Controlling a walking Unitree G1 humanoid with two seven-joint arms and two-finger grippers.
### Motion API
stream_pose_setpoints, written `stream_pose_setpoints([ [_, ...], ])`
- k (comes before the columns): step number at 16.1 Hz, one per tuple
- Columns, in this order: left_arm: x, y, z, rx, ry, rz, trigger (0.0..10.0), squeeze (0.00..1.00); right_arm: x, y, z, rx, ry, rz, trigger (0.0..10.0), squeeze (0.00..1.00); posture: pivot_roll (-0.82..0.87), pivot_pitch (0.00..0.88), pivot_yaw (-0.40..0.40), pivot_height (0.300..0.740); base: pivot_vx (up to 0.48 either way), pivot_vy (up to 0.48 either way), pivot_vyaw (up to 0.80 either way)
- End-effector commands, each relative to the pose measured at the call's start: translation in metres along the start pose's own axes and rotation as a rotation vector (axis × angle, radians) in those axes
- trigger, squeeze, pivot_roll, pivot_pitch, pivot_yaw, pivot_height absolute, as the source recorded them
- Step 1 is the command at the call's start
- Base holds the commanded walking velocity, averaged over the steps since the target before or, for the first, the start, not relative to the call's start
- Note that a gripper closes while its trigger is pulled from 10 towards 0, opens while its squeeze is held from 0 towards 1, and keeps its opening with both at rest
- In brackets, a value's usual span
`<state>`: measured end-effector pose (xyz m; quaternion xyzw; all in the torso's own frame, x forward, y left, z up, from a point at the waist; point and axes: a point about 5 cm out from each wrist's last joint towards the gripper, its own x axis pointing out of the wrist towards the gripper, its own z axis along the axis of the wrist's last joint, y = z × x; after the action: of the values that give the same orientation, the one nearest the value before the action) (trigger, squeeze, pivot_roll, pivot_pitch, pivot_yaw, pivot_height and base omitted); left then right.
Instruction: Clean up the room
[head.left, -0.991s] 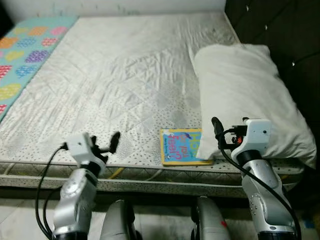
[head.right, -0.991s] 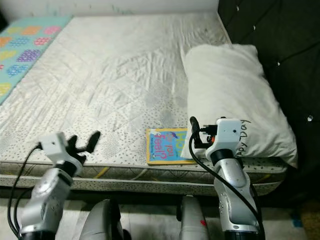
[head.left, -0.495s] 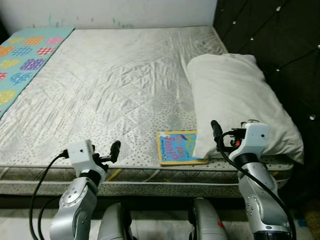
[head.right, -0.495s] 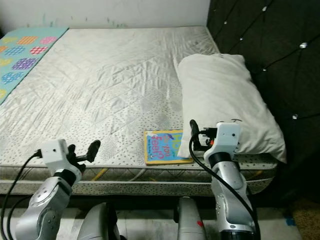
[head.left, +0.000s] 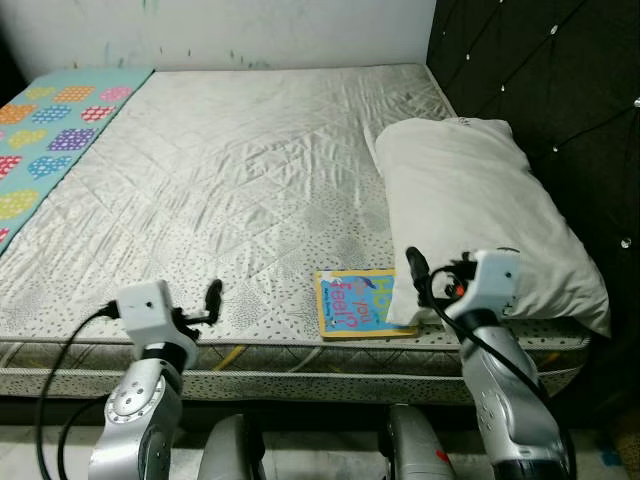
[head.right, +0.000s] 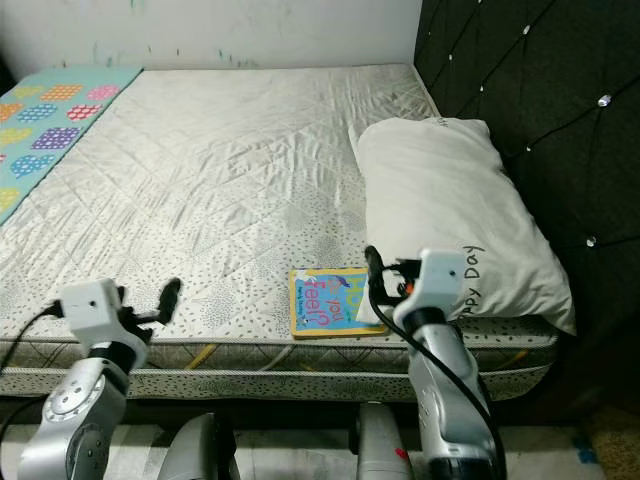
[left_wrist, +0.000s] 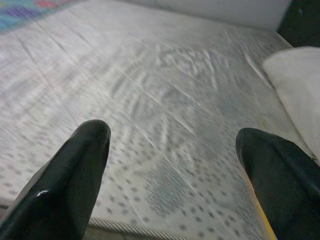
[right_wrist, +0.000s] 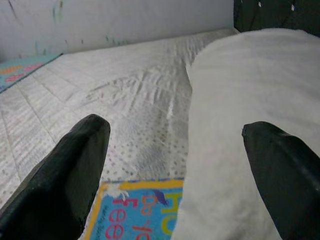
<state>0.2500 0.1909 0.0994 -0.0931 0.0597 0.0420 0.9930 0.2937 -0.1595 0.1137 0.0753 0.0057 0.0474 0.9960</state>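
Lying at the mattress (head.left: 250, 170) edge with one corner tucked under the pillow (head.left: 480, 215), the children's book (head.left: 355, 303) sits at ten o'clock from the spread right hand (head.left: 425, 280), within reach, the left hand (head.left: 205, 305) equally spread.

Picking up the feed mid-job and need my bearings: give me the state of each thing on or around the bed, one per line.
book: closed, flat near the mattress's front edge, one corner tucked under the pillow
pillow: lying against the headboard
mattress: bare
patterned mat: spread flat along the mattress's left side
left gripper: open, empty
right gripper: open, empty, to the right of the book
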Motion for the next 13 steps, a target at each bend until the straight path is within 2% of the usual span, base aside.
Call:
stream_pose_setpoints([
  [1, 0.002, 0.005, 0.007, 0.033, -0.036, 0.028, 10.0, 1.00, 0.004, 0.003, 0.004, 0.006, -0.022, 0.014, 10.0, 0.00, -0.16, 0.000, 0.065, 0.606, 0.000, 0.000, 0.00],
  [2, 0.003, 0.006, 0.011, 0.069, -0.090, 0.033, 10.0, 0.95, 0.008, 0.003, 0.006, -0.001, -0.031, 0.012, 10.0, 0.00, -0.16, 0.000, 0.061, 0.606, 0.000, 0.000, 0.00],
  [3, 0.003, 0.008, 0.013, 0.087, -0.114, 0.026, 10.0, 0.31, 0.010, 0.003, 0.007, -0.010, -0.038, 0.012, 10.0, 0.00, -0.16, 0.000, 0.060, 0.606, 0.000, 0.000, 0.00],
  [4, 0.004, 0.013, 0.018, 0.141, -0.168, 0.019, 10.0, 0.00, 0.015, 0.002, 0.010, -0.061, -0.062, 0.021, 10.0, 0.00, -0.16, 0.000, 0.060, 0.606, 0.000, 0.000, 0.00],
  [6, 0.008, 0.012, 0.024, 0.156, -0.202, 0.008, 10.0, 0.00, 0.017, 0.001, 0.011, -0.062, -0.067, 0.022, 10.0, 0.00, -0.17, 0.000, 0.059, 0.606, 0.000, 0.000, 0.00],
  [8, 0.010, 0.007, 0.030, 0.220, -0.265, -0.009, 10.0, 0.00, 0.018, 0.001, 0.011, -0.043, -0.066, 0.029, 10.0, 0.00, -0.17, 0.000, 0.054, 0.606, 0.000, 0.000, 0.00],
  [10, 0.013, 0.007, 0.029, 0.210, -0.278, 0.004, 10.0, 0.00, 0.018, 0.004, 0.016, -0.047, -0.089, 0.028, 10.0, 0.00, -0.19, 0.000, 0.049, 0.606, 0.000, 0.000, 0.00],
  [13, 0.016, 0.004, 0.025, 0.186, -0.290, 0.002, 10.0, 0.00, 0.016, 0.000, 0.018, -0.056, -0.106, 0.022, 10.0, 0.00, -0.21, 0.000, 0.053, 0.606, 0.000, 0.000, 0.00],
])
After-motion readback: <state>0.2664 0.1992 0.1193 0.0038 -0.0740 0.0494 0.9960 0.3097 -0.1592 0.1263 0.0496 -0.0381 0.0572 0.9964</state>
